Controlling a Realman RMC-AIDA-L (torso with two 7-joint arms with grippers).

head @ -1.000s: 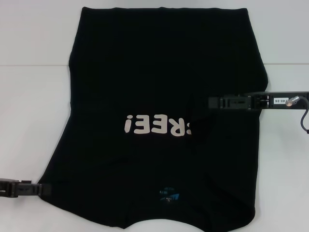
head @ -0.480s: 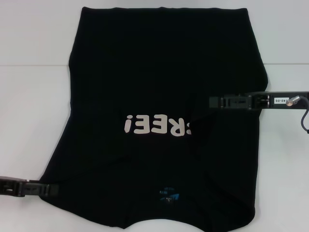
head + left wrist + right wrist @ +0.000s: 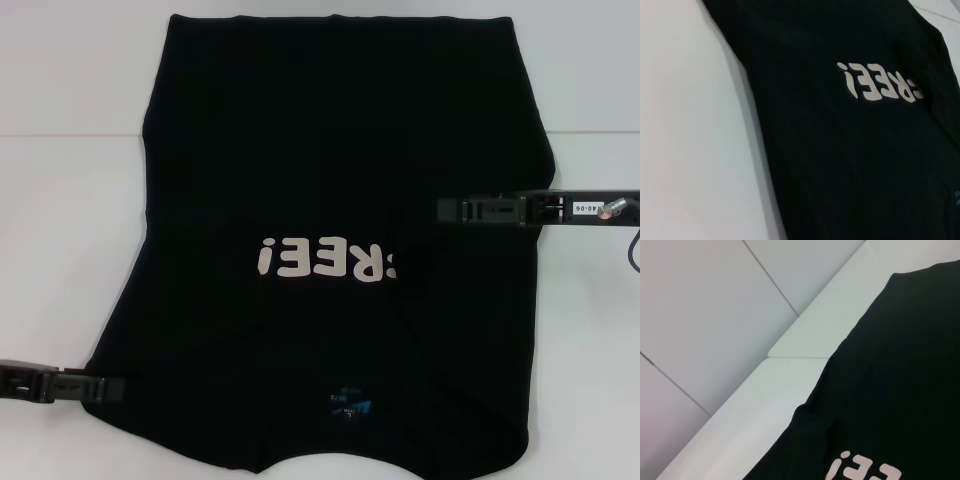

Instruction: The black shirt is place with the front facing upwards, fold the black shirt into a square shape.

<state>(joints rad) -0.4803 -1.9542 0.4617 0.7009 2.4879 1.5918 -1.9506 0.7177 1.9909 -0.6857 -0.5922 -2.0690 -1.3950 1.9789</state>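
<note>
The black shirt (image 3: 330, 150) lies spread on the white table (image 3: 60, 230), neck end nearest me. Its pale lettering (image 3: 325, 262) reads upside down, and a fold of cloth from the right covers its first letter. The small blue neck label (image 3: 347, 405) sits near the front edge. My left gripper (image 3: 112, 387) is at the shirt's near left edge, low on the table. My right gripper (image 3: 442, 210) reaches in from the right over the folded right side. The shirt (image 3: 840, 150) and lettering (image 3: 880, 85) also show in the left wrist view, and the shirt (image 3: 900, 365) in the right wrist view.
White table shows on both sides of the shirt, with a seam (image 3: 60, 137) across it at the left. The right wrist view shows the table's far edge (image 3: 790, 352) and a pale panelled wall (image 3: 700, 300) behind. A cable (image 3: 632, 250) hangs from the right arm.
My left gripper has moved slightly right, to the shirt's edge. My right gripper has drawn back slightly to the right. The shirt has not visibly moved.
</note>
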